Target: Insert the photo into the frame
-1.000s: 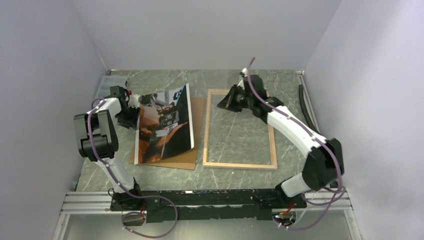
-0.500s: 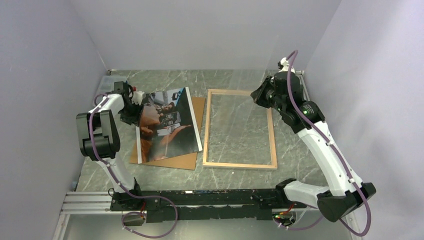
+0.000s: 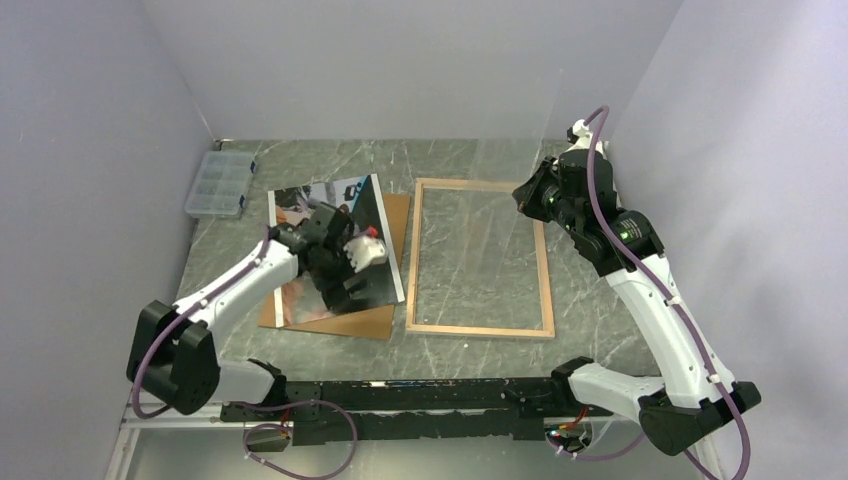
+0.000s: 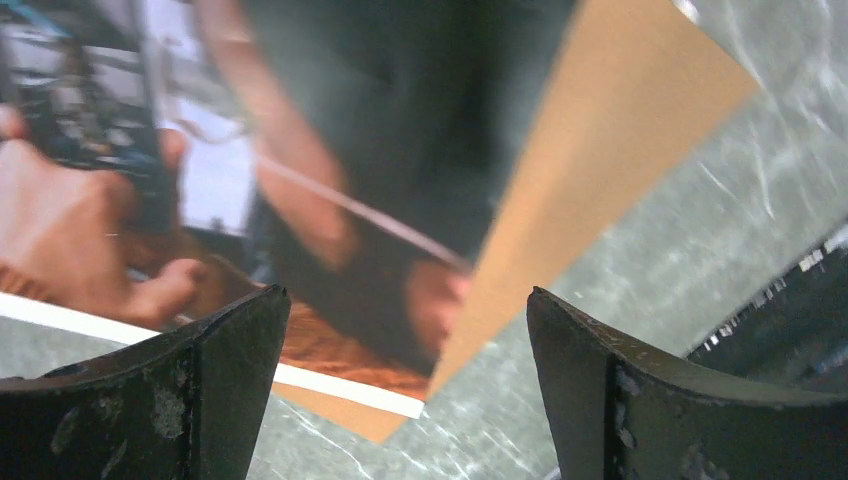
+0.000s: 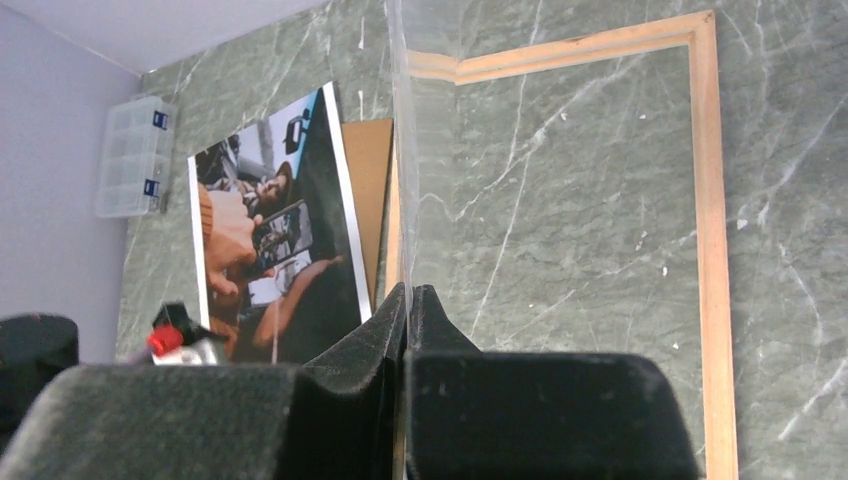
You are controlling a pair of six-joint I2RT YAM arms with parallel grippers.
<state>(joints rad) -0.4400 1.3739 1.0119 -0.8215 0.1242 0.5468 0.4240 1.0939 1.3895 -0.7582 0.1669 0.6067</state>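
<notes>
The photo (image 3: 345,195) lies flat on a brown backing board (image 3: 395,215), left of the frame (image 3: 545,280). The frame rests on the table with its light-wood rim up. My left gripper (image 3: 340,262) hovers over the photo's middle, open and empty. In the left wrist view its jaws (image 4: 408,292) stand wide above the photo's (image 4: 300,150) near corner and the board (image 4: 600,150). My right gripper (image 3: 525,195) is raised over the frame's far right corner. In the right wrist view it (image 5: 410,288) is shut on the edge of a clear pane (image 5: 403,150) standing on edge.
A clear plastic organiser box (image 3: 220,183) sits at the far left corner of the marble table. Grey walls close in on three sides. The black arm rail (image 3: 420,395) runs along the near edge.
My left gripper let go of the photo's left edge and opened. The photo dropped flat onto the board, and the arm swung over it. My right gripper lifted away to the frame's far right.
</notes>
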